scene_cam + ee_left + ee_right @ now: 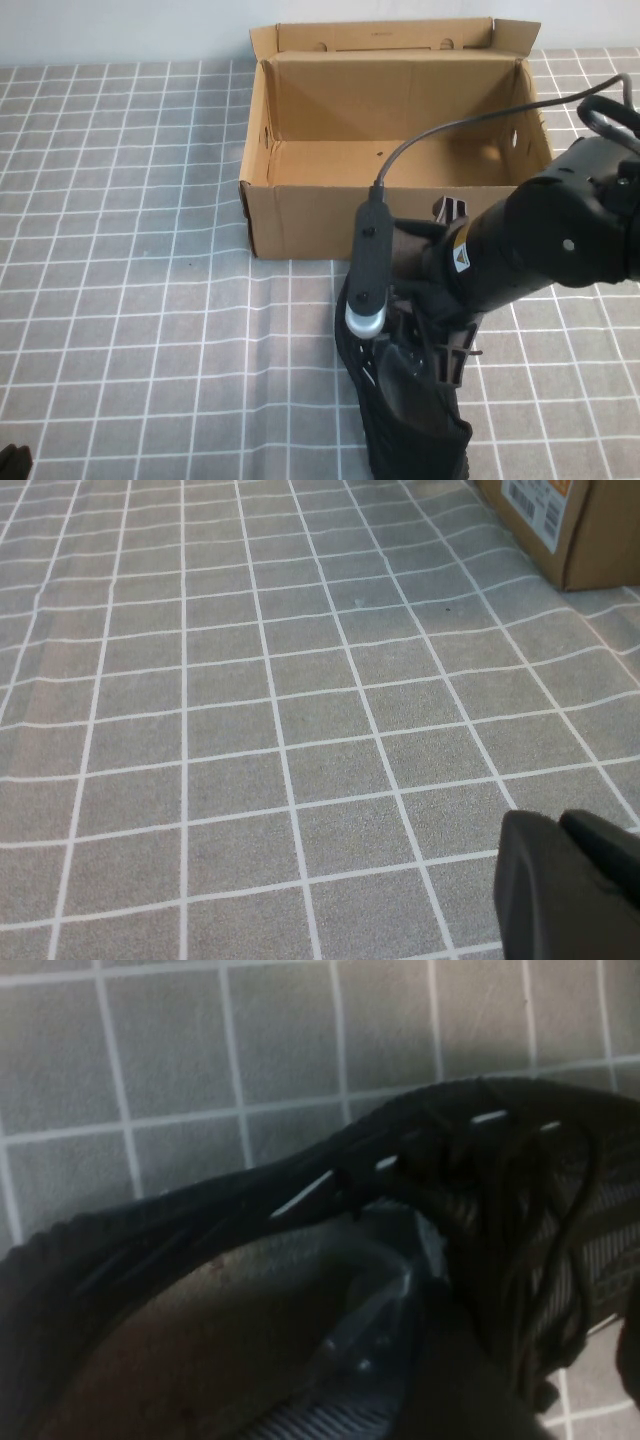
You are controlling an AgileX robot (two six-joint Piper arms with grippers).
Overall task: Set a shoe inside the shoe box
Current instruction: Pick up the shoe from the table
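The shoe (410,400), soft and light, lies on the surface just before the box (300,215). The right end effector (425,345) sits at its collar, grip untellable; the left end effector (570,890) is parked, holding nothing.

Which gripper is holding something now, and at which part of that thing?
The right gripper is down in the shoe at its collar; whether it grips cannot be told. The left gripper holds nothing.
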